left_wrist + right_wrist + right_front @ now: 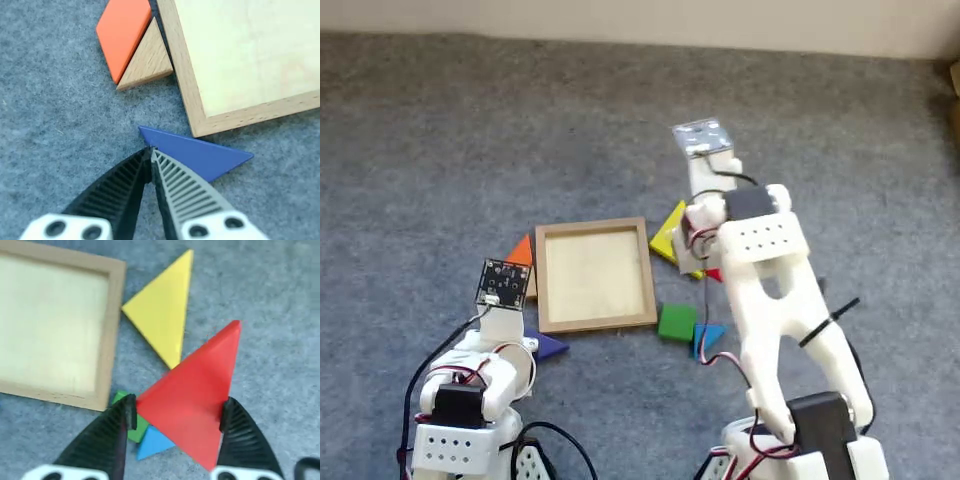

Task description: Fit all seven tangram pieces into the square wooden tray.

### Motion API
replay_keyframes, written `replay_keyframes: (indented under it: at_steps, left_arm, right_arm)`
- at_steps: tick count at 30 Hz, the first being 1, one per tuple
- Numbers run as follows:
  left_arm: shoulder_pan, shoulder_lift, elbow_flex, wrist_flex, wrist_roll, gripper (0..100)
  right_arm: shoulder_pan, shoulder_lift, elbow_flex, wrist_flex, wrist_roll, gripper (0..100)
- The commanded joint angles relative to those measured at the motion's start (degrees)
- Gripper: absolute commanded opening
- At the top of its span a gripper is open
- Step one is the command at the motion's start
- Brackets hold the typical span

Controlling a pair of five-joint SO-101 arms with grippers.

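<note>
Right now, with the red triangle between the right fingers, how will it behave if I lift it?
The red triangle looks flat and rigid, so it probably won't flex. The fingers of the right gripper meet only its thin edges, so it may pivot or slip. Its smooth face hints it is slick, and likely light.

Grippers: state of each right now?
Left gripper: closed, tips at a corner of the dark blue triangular piece.
Right gripper: closed on the large red triangular piece.
</note>
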Motion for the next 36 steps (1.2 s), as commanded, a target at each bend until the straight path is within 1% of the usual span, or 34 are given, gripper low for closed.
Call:
replay_keyframes:
  at_steps: [1, 5, 9, 16, 24, 31, 36]
  left_arm:
    - [-0.7, -1.5, 1.2, 0.4, 0.5, 1]
    - [-0.7, -1.5, 1.2, 0.4, 0.5, 1]
    - [-0.7, -1.5, 1.2, 0.4, 0.5, 1]
    - [-0.7, -1.5, 1.2, 0.4, 0.5, 1]
    - [-0.7, -1.5, 1.2, 0.4, 0.5, 1]
    - [-0.7, -1.5, 1.2, 0.4, 0.5, 1]
    - [-0.7, -1.5, 1.2, 0.4, 0.5, 1]
  right_arm:
    - [-4.9, -3.3, -1.2, -0.1, -4.4, 13.8]
    - [-11.8, -2.9, -1.1, -3.3, -8.9, 13.8]
    - [-16.8, 2.0, -2.9, -5.6, -12.3, 13.8]
    - [-21.6, 14.4, -12.6, -6.1, -18.5, 13.8]
    - [-21.7, 24.9, -20.6, -6.1, -25.3, 13.8]
    - [-20.4, 28.3, -21.1, -6.3, -25.8, 13.9]
    - [-18.8, 28.4, -20.8, -9.4, -25.8, 14.2]
